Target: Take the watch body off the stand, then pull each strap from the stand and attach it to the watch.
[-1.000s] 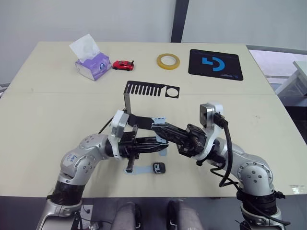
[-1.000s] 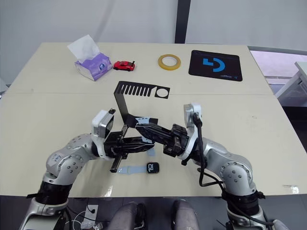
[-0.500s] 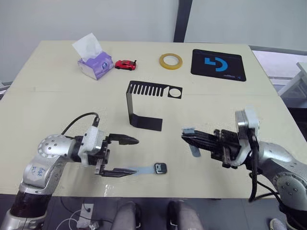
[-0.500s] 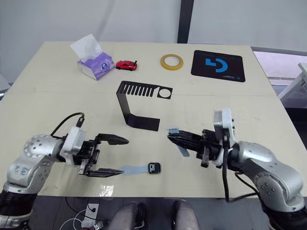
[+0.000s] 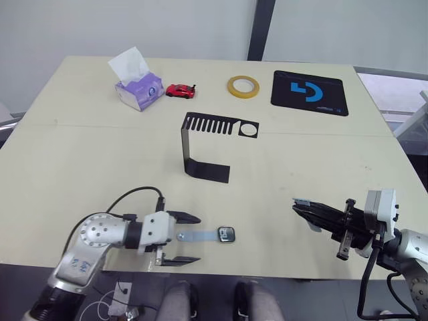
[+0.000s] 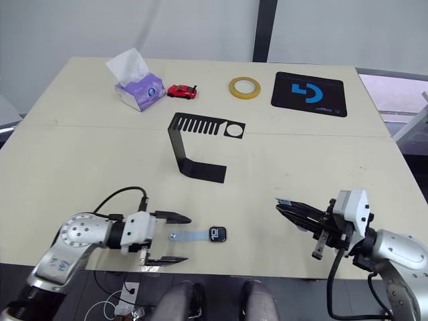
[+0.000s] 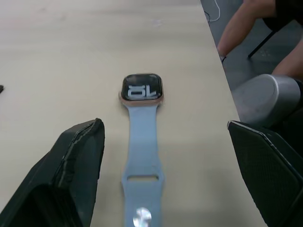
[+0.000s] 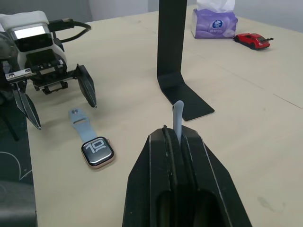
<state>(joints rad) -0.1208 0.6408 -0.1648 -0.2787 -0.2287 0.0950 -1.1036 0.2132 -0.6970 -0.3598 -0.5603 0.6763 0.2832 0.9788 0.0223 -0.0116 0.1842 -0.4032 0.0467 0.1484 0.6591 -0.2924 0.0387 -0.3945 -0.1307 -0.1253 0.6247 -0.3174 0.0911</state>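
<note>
Lower centre of your head view, watch body flat with one strap attached, left gripper spread wide around it, right gripper at lower right clamping second strap, stand upright mid-frame.

The left gripper sits low at the table's near edge, fingers spread wide. The right gripper, near the near right corner, has its fingers pressed together.
</note>
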